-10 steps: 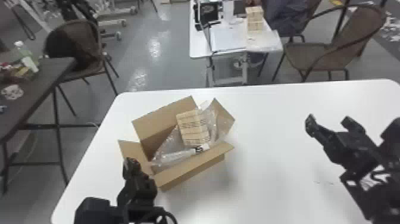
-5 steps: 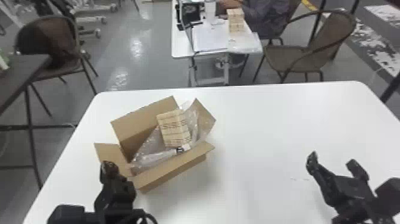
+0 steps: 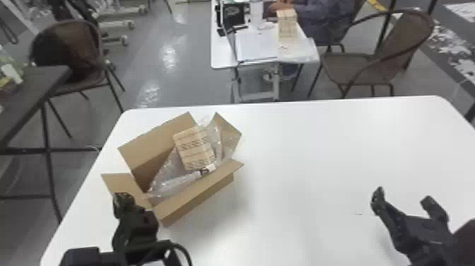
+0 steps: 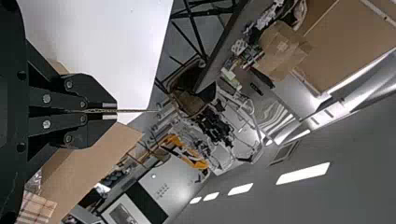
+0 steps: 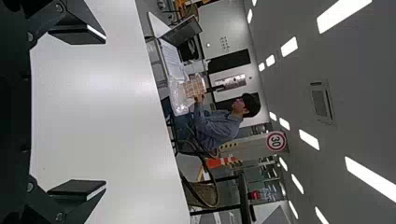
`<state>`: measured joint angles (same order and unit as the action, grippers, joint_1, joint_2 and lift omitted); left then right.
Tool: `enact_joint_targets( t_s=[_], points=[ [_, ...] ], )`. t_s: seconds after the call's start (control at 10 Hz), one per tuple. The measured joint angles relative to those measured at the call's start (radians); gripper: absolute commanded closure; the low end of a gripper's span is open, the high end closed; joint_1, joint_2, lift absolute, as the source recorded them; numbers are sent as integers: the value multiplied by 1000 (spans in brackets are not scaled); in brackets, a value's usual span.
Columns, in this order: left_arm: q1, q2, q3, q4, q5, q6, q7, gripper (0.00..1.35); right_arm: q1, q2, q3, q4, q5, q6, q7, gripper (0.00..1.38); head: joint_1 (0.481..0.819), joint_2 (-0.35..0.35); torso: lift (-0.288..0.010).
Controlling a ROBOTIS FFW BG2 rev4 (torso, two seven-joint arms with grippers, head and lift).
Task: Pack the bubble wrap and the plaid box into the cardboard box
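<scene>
left end effector [image 3: 123, 198] pinches a cardboard flap [image 3: 118, 181].

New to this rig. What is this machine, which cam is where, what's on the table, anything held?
It's a robot with two black arms, each ending in a two-fingered tool. The head view looks forward and down from its head; each wrist view comes from a camera on that arm, turned on its side.

On the white table stands an open cardboard box, toward the robot's left. Inside are clear bubble wrap and, resting on it, the plaid box.

The left tool pinches one flap of the cardboard box; in the left wrist view that flap appears edge-on, as a thin line. The right tool is open over the table, holding nothing.
</scene>
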<state>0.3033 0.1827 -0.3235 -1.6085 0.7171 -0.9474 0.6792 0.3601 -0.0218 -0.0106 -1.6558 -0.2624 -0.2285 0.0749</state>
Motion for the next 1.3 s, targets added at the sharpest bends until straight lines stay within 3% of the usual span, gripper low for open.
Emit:
enact_joint_targets(
  t_s=[0.3, 0.4, 0.8, 0.9, 1.0, 1.1, 1.3],
  points=[
    [-21, -83, 84, 33, -59, -103, 54, 1207, 0, 2, 0, 4, 0, 3, -1, 193, 695, 200, -102],
    [-27, -99, 103, 47, -56, -159, 90, 1207, 0, 2, 0, 4, -2, 8, 0, 193, 695, 212, -102],
    [-56, -104, 112, 144, -90, -370, 245, 1176, 2, 1, 0, -6, -3, 33, 0, 194, 695, 278, -102],
    [-65, -103, 100, 159, -96, -387, 251, 808, 2, 0, 1, -7, -3, 37, 0, 193, 695, 278, -102],
    [-73, -96, 77, 164, -94, -392, 252, 334, 2, 0, 1, -8, -3, 39, 0, 193, 695, 268, -102],
    [-81, -91, 65, 173, -102, -399, 252, -2, 2, 0, 1, -8, -3, 40, 0, 193, 695, 260, -102],
    [-87, -81, 80, 183, -138, -420, 253, 116, 5, 0, 1, -12, 1, 41, 0, 194, 695, 268, -102]
  ],
)
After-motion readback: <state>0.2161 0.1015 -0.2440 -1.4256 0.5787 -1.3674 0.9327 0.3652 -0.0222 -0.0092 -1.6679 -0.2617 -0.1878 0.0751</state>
